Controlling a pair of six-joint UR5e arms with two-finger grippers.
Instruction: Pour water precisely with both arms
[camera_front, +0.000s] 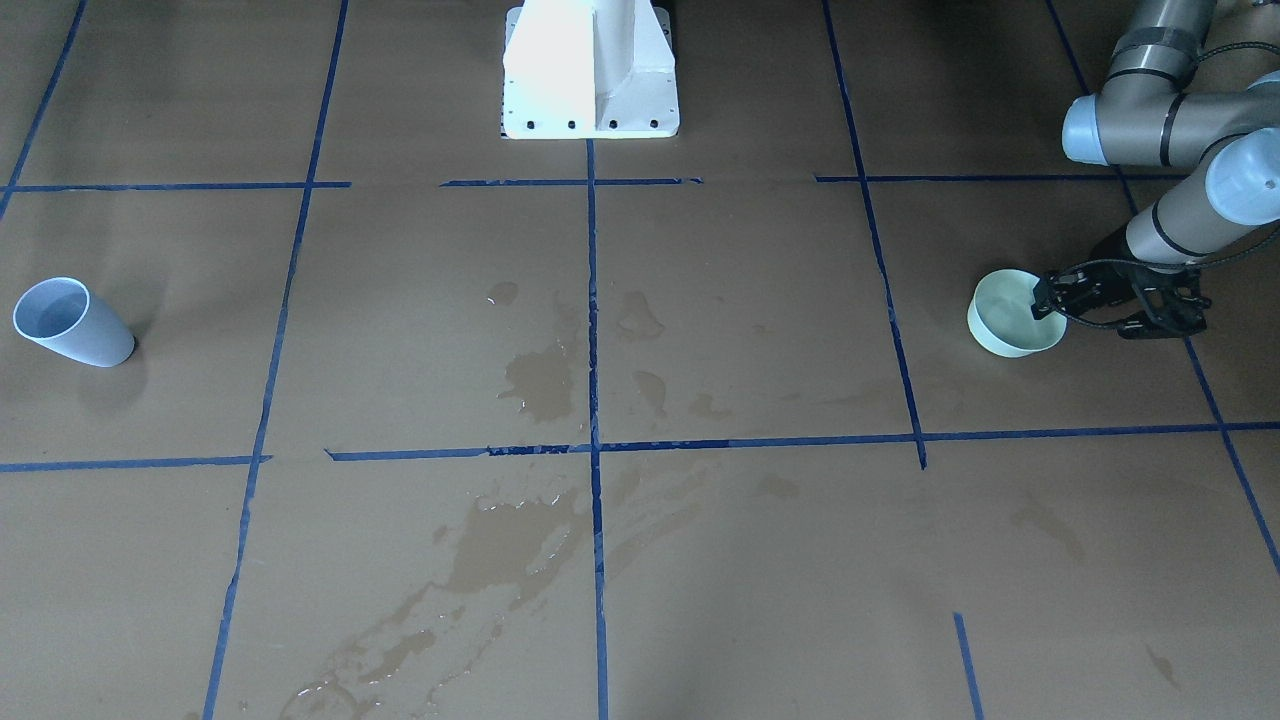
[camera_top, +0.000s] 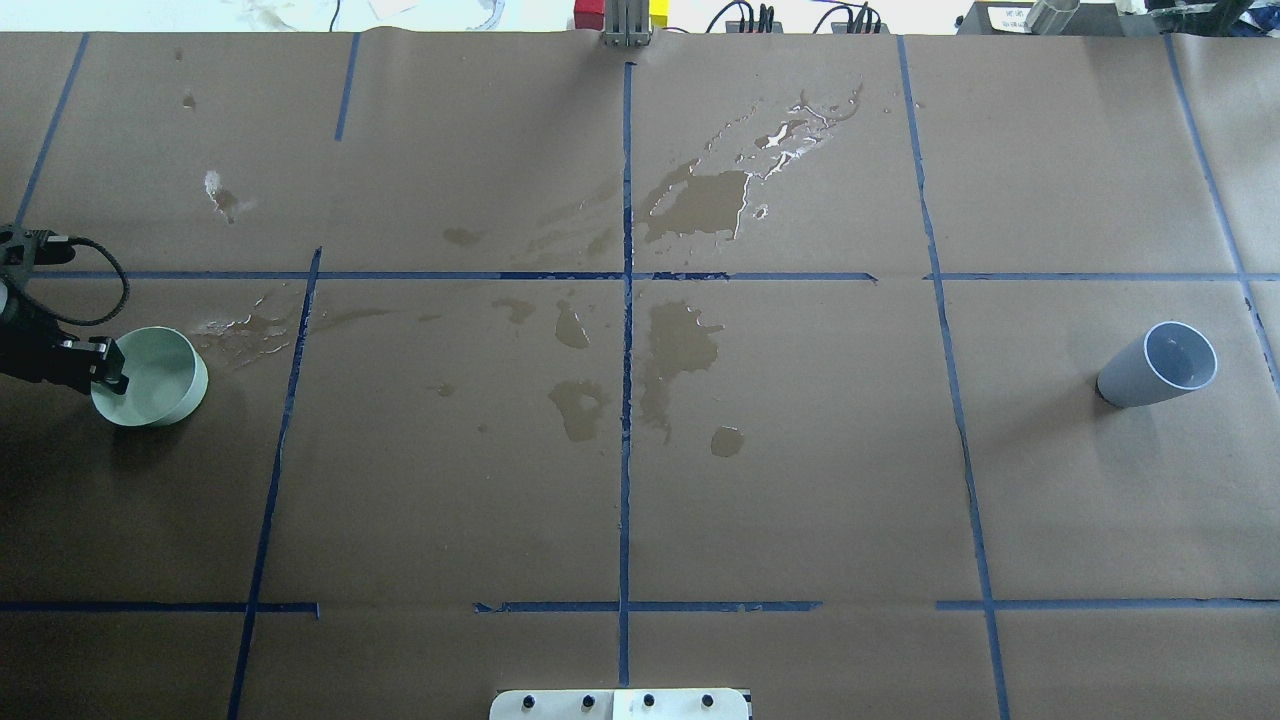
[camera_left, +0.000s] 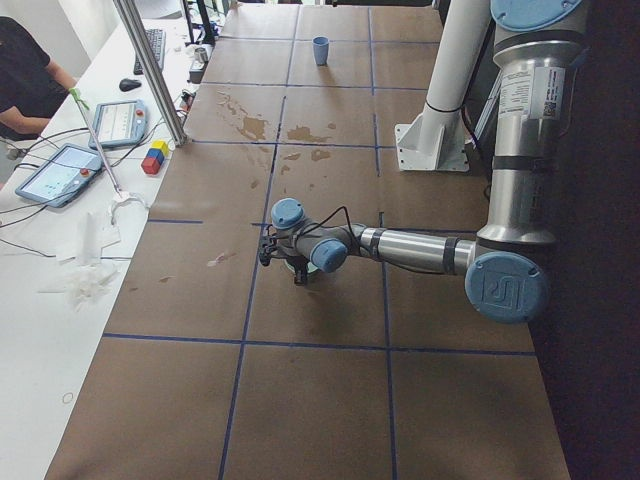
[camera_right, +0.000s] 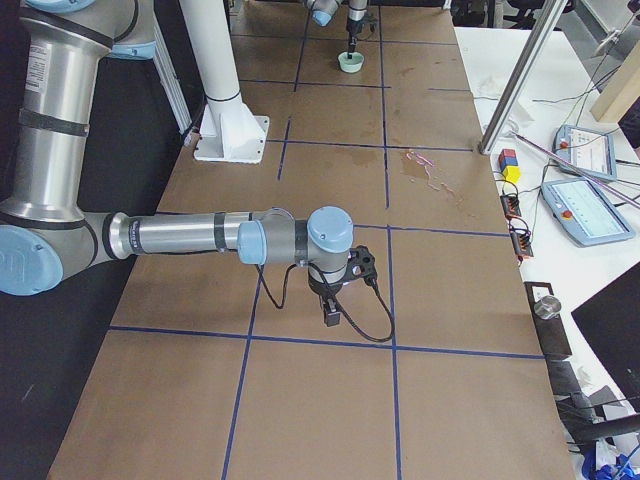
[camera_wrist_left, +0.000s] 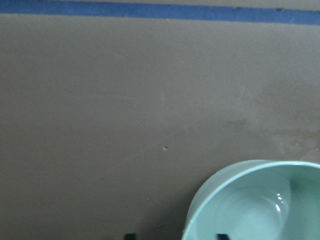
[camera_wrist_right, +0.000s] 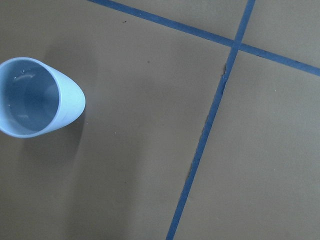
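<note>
Progress is slight: left pincer, jaws apart, straddles the rim of the pale green round bowl, where water seems to glint. The grey-blue plastic cup stands ungrasped, well apart. The right pincer stands open and empty. Pouring remains.

On the table, the bowl sat at the robot's far left and the cup stood at its far right, with wet patches between them, ahead of the pedestal. The left hand straddled the bowl's outer rim, one finger inside and one outside.
</note>
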